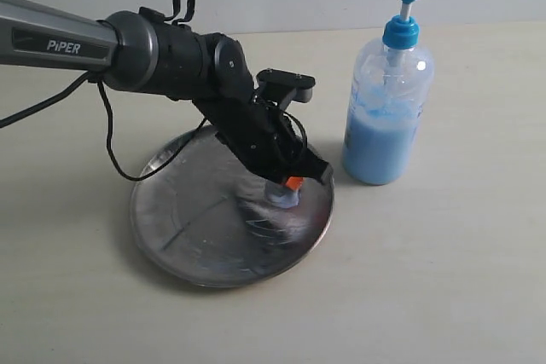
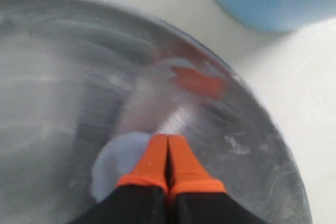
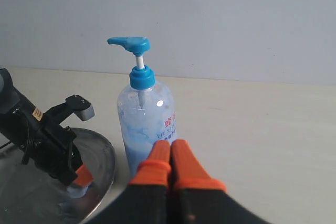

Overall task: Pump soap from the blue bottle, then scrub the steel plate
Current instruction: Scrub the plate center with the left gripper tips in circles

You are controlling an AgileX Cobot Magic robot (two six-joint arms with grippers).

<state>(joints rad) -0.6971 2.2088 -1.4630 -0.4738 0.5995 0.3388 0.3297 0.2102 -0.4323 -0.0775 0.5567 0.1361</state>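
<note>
- The steel plate (image 1: 175, 219) lies flat on the pale table (image 1: 444, 287), towards the left of the exterior view. Its shiny floor shows faint whitish streaks.
- The left arm (image 1: 162, 53) reaches in from the left and slopes down over the plate. A black cable (image 1: 109, 138) hangs from it.
- The left gripper (image 1: 288, 187) points down at the plate's right half. Its orange fingers (image 2: 152, 161) are pressed flat together, with nothing visible between them.
- Right under those tips sits a pale blue sponge, touching the plate. The left wrist view is blurred, but still shows the sponge by the fingertips.
- The blue bottle (image 1: 388, 100) stands upright on the table just beside the plate's right rim, not touching it. It is roughly half full of light blue liquid, with smears higher up inside, and its pump head is raised.
- The right gripper (image 3: 170, 148) is out of the exterior view. In its own wrist view it hangs above the table facing the bottle, its orange fingers closed tight on nothing, apart from the bottle.
</note>
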